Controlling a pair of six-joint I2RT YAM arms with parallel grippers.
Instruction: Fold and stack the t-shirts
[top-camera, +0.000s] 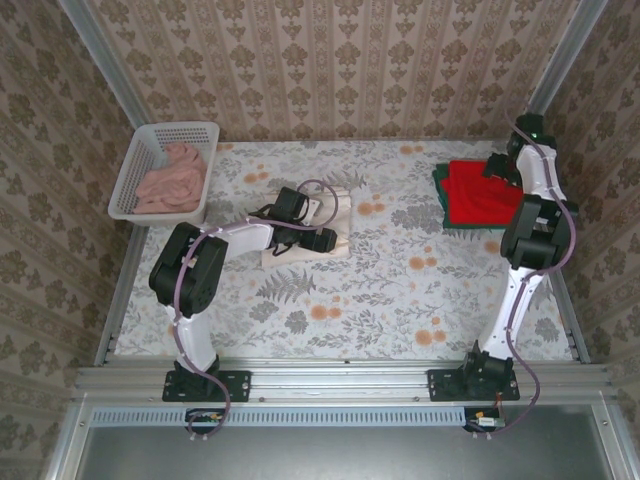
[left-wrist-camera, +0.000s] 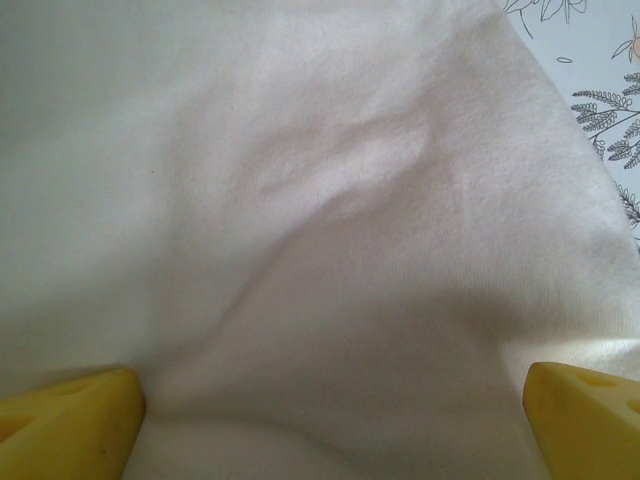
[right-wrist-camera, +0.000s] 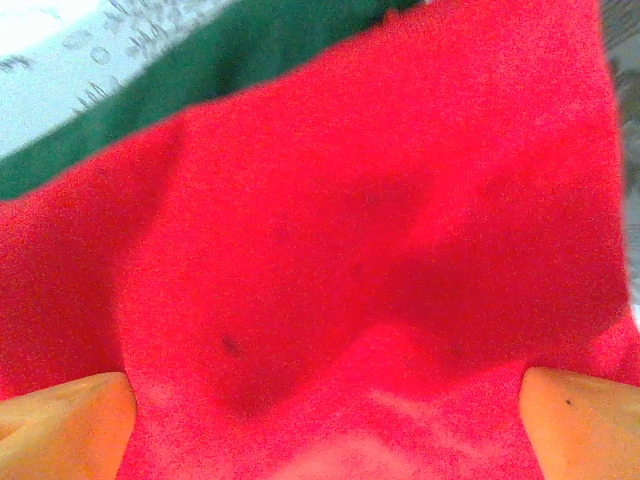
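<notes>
Left pincer (left-wrist-camera: 330, 425) released close over the cream t-shirt (left-wrist-camera: 300, 200), right pincer (right-wrist-camera: 325, 420) released over the red t-shirt (right-wrist-camera: 350, 220) atop the green t-shirt (right-wrist-camera: 250, 50): best pinch all cream layers together before lifting.

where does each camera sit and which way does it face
top external: above and behind, facing down on table; left arm, right arm show
left wrist: on left arm, facing down at cream shirt; yellow fingers show
right wrist: on right arm, facing red shirt over green shirt; fingers show
shared: top and left wrist both see cream shirt
</notes>
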